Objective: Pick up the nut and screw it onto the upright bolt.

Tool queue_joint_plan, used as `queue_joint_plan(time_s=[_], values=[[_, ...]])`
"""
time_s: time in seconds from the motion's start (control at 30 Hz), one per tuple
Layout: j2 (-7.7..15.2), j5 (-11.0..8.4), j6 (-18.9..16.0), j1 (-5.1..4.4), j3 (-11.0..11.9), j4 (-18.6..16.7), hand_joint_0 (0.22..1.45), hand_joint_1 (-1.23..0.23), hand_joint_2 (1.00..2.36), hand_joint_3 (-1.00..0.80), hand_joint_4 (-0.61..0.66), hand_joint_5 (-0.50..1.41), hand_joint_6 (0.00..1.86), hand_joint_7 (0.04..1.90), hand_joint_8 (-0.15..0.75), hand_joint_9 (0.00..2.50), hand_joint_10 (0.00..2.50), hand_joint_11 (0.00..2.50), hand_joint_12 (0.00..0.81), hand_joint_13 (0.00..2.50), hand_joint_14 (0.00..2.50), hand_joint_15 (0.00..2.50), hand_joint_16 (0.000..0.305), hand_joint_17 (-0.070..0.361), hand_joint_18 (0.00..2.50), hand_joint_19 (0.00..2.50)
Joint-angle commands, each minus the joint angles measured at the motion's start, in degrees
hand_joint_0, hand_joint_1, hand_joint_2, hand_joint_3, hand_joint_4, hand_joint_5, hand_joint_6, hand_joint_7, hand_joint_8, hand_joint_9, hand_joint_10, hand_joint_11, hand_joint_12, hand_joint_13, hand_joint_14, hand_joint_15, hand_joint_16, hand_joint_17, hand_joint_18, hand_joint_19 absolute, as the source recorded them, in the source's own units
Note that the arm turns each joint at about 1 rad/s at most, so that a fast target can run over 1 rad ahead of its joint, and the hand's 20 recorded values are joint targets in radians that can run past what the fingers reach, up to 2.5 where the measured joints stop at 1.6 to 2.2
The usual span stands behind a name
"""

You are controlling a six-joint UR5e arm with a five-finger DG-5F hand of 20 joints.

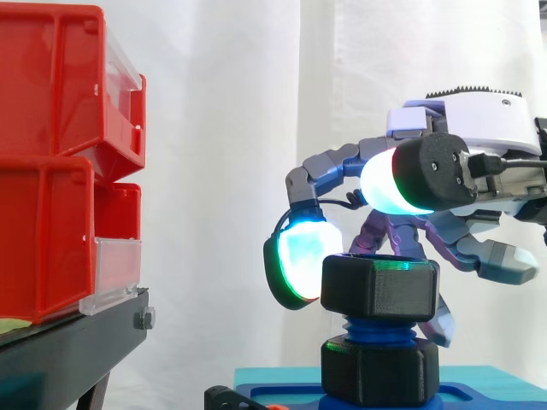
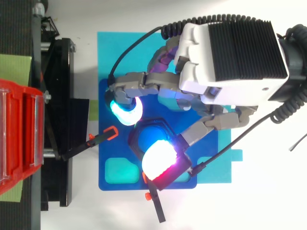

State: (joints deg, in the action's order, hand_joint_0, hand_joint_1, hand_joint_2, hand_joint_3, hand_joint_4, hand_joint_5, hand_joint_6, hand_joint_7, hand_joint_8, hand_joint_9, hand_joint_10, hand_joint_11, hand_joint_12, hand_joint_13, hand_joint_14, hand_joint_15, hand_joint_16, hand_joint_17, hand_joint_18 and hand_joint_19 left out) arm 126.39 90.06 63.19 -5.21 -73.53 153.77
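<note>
Two glowing pads of the hand hang near the black nut under its palm, atop the blue bolt. From above, curled fingers flank the nut; it looks rigid and light, best gripped on opposite flats.

Bright, even light on the white curtain, faint shadows, glare off glowing pads

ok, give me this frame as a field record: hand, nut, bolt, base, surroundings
hand: fingers curled near the nut, one glowing pad beside it, the other above
nut: black hex, level, atop the bolt's thread
bolt: blue, upright, thread visible between nut and a lower black hex collar
base: blue plate
surroundings: red bins on black stand, apart from the work
</note>
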Motion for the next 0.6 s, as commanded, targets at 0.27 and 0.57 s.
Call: queue_joint_plan(time_s=[0.27,0.57], values=[[0.00,1.70,0.00,0.90,0.41,0.22,0.51,-0.41,1.00,-0.50,0.08,0.07,0.50,1.28,0.307,2.08,0.02,0.53,0.215,1.49,0.01,0.26,0.019,0.042,0.83,0.26],[-0.09,4.34,0.44,2.13,6.82,7.95,0.48,-0.40,1.00,-0.50,0.22,-0.04,0.50,0.91,0.265,1.37,0.01,0.21,0.293,0.74,0.00,0.08,0.034,0.077,0.52,0.27]])
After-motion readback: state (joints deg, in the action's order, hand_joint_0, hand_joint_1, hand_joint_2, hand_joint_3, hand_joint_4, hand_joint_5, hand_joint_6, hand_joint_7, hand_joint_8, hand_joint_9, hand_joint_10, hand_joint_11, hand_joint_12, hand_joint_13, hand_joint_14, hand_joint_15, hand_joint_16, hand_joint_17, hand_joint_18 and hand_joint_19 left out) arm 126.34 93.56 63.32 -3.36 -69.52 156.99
